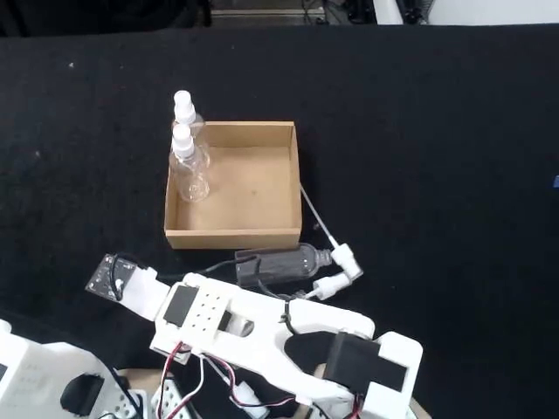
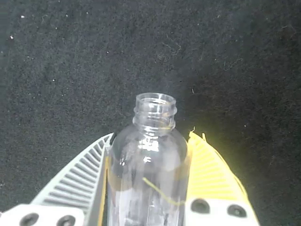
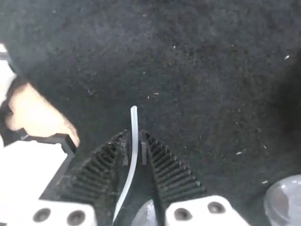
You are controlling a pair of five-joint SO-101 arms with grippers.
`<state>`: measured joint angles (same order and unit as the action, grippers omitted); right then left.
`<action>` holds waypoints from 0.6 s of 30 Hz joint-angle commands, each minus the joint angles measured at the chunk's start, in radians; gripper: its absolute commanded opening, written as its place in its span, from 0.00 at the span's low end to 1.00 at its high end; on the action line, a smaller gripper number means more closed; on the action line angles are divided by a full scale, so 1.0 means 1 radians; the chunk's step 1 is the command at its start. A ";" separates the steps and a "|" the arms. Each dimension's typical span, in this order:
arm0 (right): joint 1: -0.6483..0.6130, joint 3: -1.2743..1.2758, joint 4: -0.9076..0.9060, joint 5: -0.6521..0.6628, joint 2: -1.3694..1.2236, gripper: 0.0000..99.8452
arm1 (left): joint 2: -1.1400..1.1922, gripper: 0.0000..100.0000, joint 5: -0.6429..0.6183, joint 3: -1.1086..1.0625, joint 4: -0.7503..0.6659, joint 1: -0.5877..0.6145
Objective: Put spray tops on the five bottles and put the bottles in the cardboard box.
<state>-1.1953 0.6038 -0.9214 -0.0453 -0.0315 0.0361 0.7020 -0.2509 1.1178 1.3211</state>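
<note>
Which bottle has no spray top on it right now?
The bottle lying on its side in the left pincer: its neck is open. The front upright bottle and rear upright bottle at the cardboard box are capped.

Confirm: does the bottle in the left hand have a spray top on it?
No, the left wrist view shows the clear bottle gripped in the left hand with a bare threaded neck, open at the top.

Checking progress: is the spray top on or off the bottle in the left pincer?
Off: the bottle in the left pincer has a bare, open neck.
</note>
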 commanded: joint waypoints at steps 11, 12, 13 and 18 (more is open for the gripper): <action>0.074 -0.054 -0.163 0.060 0.377 0.08 | -0.008 0.03 -0.006 0.064 -0.014 -0.002; 0.044 -0.047 -0.157 0.038 0.366 0.12 | -0.008 0.03 -0.006 0.064 -0.014 -0.002; 0.015 -0.038 -0.133 0.020 0.348 0.15 | -0.008 0.03 -0.006 0.064 -0.014 -0.002; -0.021 -0.021 0.025 -0.009 0.182 0.15 | -0.008 0.03 -0.006 0.064 -0.011 -0.002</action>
<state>-1.1953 0.6038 -0.9782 -0.0407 0.2217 0.0361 0.7020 -0.2509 1.1178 1.3211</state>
